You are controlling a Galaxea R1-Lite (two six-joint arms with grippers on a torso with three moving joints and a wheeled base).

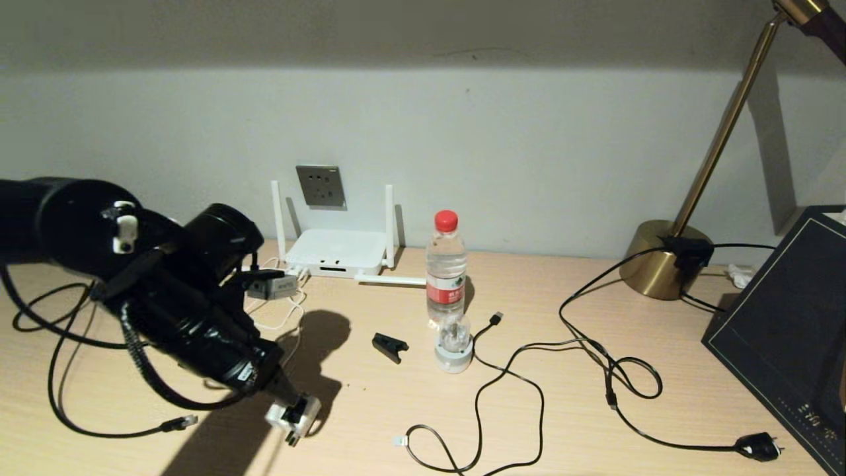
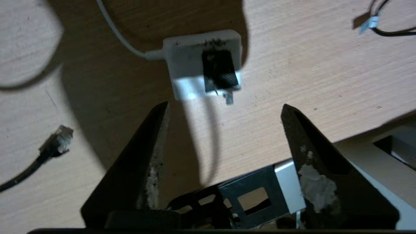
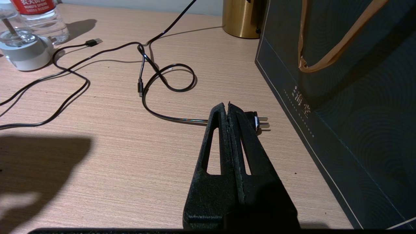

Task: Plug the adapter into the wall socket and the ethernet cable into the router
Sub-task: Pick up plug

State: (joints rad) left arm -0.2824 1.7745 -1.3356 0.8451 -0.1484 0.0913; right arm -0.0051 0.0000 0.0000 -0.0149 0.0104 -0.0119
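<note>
Overhead, the left pincer [image 1: 291, 406] hangs just above the adapter [image 1: 294, 416] near the worktop's [image 1: 396, 396] front edge. Only its wrist view shows the fingers [image 2: 292, 130] spread, the adapter [image 2: 203, 63] lying unheld beyond them. The right pincer [image 3: 228, 104], seen solely by its own camera, is pressed together, empty.
</note>
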